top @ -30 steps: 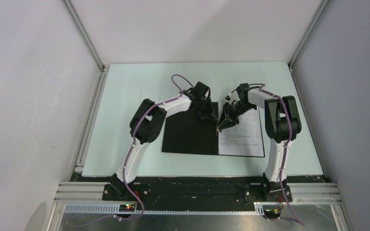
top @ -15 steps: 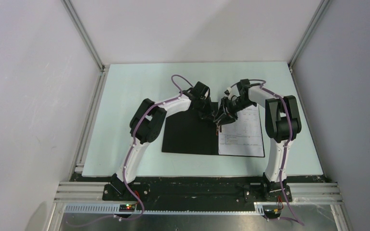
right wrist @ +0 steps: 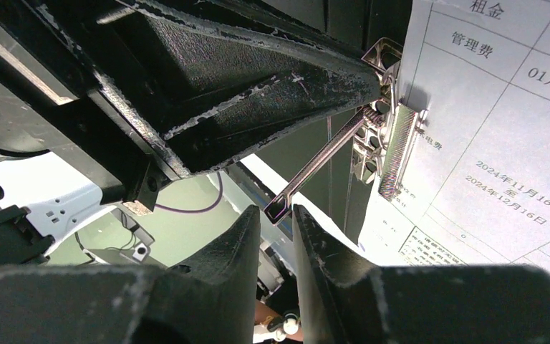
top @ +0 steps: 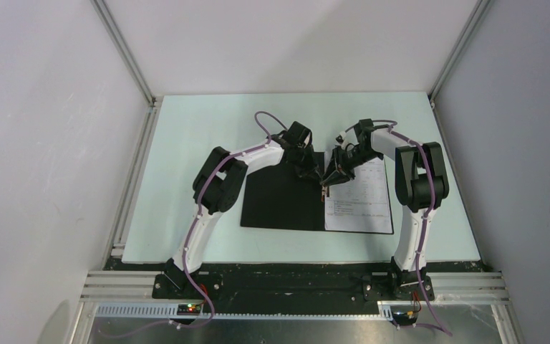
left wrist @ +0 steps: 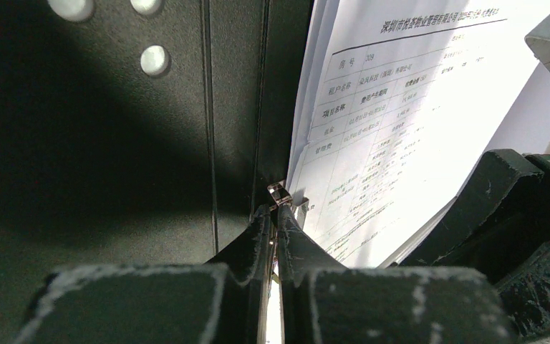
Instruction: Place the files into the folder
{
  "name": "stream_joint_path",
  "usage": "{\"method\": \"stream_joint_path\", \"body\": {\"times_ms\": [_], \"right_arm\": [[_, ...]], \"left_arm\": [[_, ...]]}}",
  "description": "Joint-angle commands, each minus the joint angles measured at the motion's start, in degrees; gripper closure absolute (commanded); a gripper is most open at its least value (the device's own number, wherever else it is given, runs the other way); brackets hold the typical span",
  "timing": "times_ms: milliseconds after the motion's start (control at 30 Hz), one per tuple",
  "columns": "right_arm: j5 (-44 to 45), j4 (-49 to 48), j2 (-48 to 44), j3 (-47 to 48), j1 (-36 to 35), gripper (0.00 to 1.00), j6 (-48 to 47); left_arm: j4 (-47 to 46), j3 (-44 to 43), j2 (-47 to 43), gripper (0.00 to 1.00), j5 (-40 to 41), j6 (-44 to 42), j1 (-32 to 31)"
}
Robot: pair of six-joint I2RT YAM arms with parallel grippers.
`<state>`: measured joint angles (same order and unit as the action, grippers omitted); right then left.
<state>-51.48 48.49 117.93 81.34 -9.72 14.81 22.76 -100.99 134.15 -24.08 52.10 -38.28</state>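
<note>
The folder [top: 283,204] lies open on the table, black inside up. The files [top: 362,197], white printed sheets, lie stacked on its right half. My left gripper [top: 318,174] is at the spine; in the left wrist view its tips [left wrist: 278,209] are shut on a small tab of the metal clip [left wrist: 281,193], beside the files [left wrist: 372,122]. My right gripper [top: 327,185] meets it from the right. In the right wrist view it [right wrist: 278,211] is partly open around the end of the clip's raised lever [right wrist: 315,168], above the clip's base [right wrist: 394,150] on the files [right wrist: 501,143].
The pale green table [top: 186,143] is walled by white panels and metal frame rails [top: 125,54]. Both arms' elbows rise above the folder's outer edges. The two grippers' fingers nearly touch over the spine.
My right gripper has shifted slightly toward the far end of the spine. The left arm has held still.
</note>
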Motion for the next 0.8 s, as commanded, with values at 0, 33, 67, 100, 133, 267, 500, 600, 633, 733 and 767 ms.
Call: {"method": "stream_joint_path", "body": {"times_ms": [0,33,67,100,133,267,500,600,633,733,767], "right_arm": [[-0.5,0.6,0.3,-0.1,0.3,0.73,0.4],[-0.5,0.6,0.3,-0.1,0.2,0.74,0.3],[-0.4,0.7,0.4,-0.1,0.2,0.74,0.2],[-0.2,0.8,0.5,-0.1,0.1,0.74,0.0],[0.0,0.9,0.5,-0.2,0.2,0.74,-0.1],[0.2,1.3,0.8,-0.6,0.0,0.75,-0.6],[1.3,1.9,1.4,-1.4,-0.6,0.77,-1.4],[2.0,2.1,1.7,-1.4,-0.8,0.77,-1.9],[2.7,2.3,1.7,-1.3,-1.0,0.78,-2.0],[4.8,3.2,1.8,-1.4,-1.4,0.79,-3.3],[6.2,3.4,1.8,-1.4,-1.7,0.80,-3.5]], "left_arm": [[2.9,1.8,2.9,0.94,3.7,-0.4,0.3],[2.9,1.8,2.9,0.94,3.7,-0.4,0.3],[2.8,1.8,2.9,0.94,3.6,-0.4,0.3],[2.8,1.7,3.0,0.94,3.6,-0.4,0.4],[2.8,1.7,3.0,0.94,3.6,-0.4,0.5],[2.8,1.7,3.2,0.94,3.5,-0.3,0.6],[2.8,1.8,3.2,0.94,3.4,-0.3,0.6],[2.8,1.8,3.2,0.94,3.4,-0.3,0.6],[2.7,1.8,3.3,0.94,3.4,-0.2,0.6],[2.7,1.8,3.4,0.94,3.3,-0.2,0.6],[2.8,1.8,3.3,0.94,3.3,-0.2,0.6]]}}
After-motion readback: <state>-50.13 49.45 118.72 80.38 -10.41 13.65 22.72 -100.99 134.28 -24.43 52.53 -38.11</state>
